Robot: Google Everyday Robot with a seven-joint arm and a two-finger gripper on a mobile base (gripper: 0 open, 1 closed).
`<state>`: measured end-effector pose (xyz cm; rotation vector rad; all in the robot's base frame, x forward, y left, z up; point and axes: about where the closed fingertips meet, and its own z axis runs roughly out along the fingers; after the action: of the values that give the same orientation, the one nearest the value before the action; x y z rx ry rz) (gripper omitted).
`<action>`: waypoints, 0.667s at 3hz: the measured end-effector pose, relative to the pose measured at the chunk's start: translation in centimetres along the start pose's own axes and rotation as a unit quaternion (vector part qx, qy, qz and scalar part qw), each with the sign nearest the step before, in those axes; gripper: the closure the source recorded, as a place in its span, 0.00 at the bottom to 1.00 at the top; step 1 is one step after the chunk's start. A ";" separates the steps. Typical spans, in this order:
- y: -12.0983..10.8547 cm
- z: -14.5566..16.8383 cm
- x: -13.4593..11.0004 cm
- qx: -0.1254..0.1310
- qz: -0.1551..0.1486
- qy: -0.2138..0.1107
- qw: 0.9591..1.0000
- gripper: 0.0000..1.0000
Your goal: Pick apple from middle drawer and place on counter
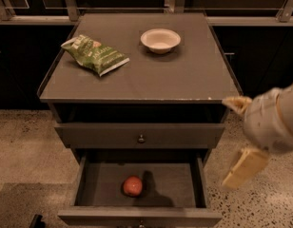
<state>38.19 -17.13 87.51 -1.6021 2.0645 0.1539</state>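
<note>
Now my fingers (245, 166) stand apart and empty; the gripper (229, 141) hangs off the front right corner of the counter (184, 80). The apple (132, 186) lies in the drawer (200, 186), near its front. Descending, I could hit the drawer wall or send the apple rolling.

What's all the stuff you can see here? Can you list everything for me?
apple: one, red-orange, inside the open middle drawer
middle drawer: one, grey, pulled open, lowest on the cabinet
counter: one, grey-brown, the cabinet's top
bowl: one, white, on the counter, towards the back
snack bag: one, green, lying on the counter's left side
upper drawer: one, grey with a small knob, just above the open one
floor: speckled beige, around the cabinet
claw: one, pale yellow fingers, open, in the air right of the cabinet, holding nothing
arm: one, white, at the right edge
</note>
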 end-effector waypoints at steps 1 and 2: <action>1.6 1.3 1.4 0.008 0.019 -0.024 1.000 0.00; 1.9 1.2 1.6 0.020 0.026 -0.014 0.999 0.00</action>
<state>36.51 -17.49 85.30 -1.5162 2.0756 0.1518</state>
